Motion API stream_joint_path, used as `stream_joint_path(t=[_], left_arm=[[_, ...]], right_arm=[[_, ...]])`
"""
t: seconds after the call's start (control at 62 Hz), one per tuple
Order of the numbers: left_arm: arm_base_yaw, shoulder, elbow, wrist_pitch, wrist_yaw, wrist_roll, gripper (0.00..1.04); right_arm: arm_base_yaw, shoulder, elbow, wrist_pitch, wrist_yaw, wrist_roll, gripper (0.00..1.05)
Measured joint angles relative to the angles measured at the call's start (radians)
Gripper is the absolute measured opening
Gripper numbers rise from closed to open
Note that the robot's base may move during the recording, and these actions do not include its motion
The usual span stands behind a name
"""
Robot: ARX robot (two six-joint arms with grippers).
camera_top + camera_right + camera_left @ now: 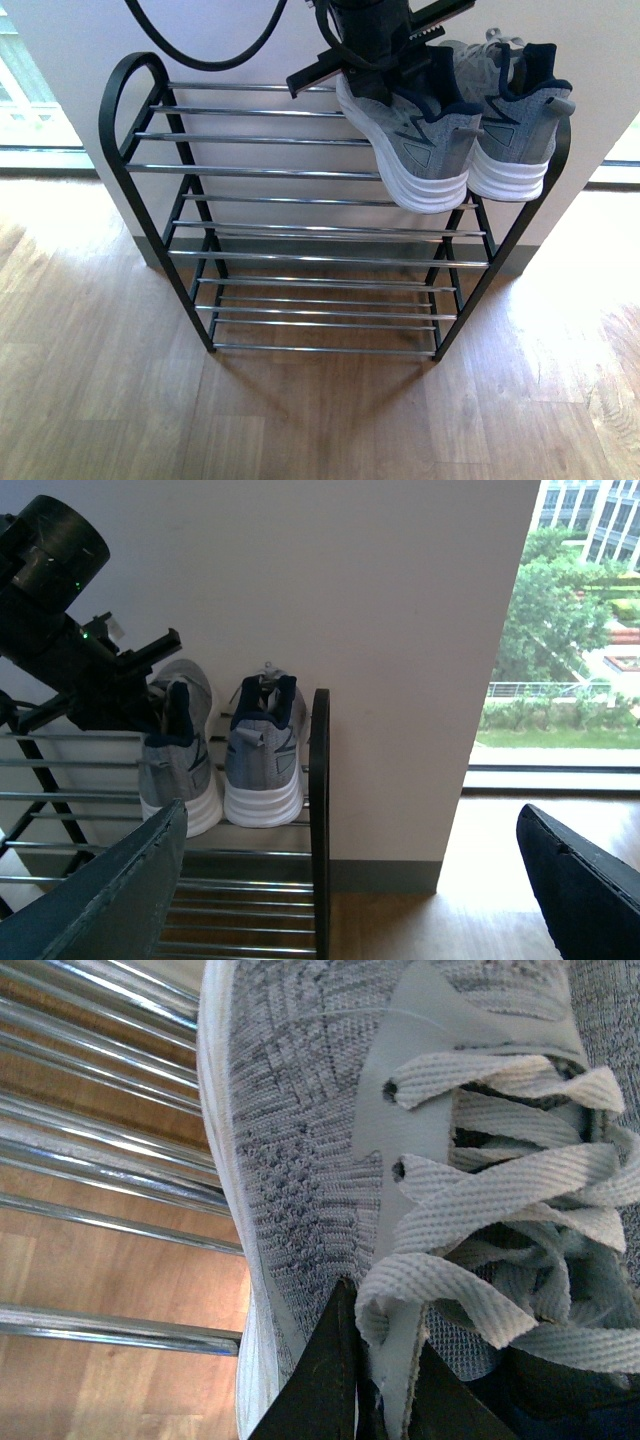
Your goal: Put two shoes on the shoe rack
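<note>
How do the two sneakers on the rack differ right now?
The left sneaker is gripped by the left gripper; the right sneaker stands free. The left sneaker's heel overhangs the front further than the right sneaker's. Both sit on the rack's top tier, heels toward the camera.

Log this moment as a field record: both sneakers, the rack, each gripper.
held sneaker: at the top tier, heel overhanging the front rod; cannot tell if it rests fully
other sneaker: beside it at the rack's right end, top tier, touched by no gripper
shoe rack: black frame, silver rods, standing against the wall
left gripper: shut on the held sneaker's upper, beside the laces
right gripper: open, empty, back from the rack
</note>
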Motion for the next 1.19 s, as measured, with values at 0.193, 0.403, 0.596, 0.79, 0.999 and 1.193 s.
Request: stream_joint_path(t=[0.193,0.403,0.596,0.79,0.999,1.193], left_arm=[[-0.027,0.019,0.062,-0.047,0.008,0.106,0.01],[-0.026,0.021,0.066,-0.044,0.009,0.125,0.01],[-0.011,0.022,0.060,-0.026,0.033,0.140,0.01],[0.000,0.022,0.039,-0.012,0.016,0.153,0.01],[0.016,0.024,0.051,-0.024,0.036,0.159,0.01],[0.019,0.024,0.046,-0.024,0.029,0.176,0.01]], right_arm=[[0.000,0.000,0.000,0.000,0.000,0.000,0.96],[0.000,0.000,0.000,0.000,0.000,0.000,0.96],[0.000,0.000,0.000,0.000,0.000,0.000,0.96],[0.000,0.000,0.000,0.000,0.000,0.000,0.96],[0.000,0.000,0.000,0.000,0.000,0.000,0.96],[0.000,0.000,0.000,0.000,0.000,0.000,0.96]])
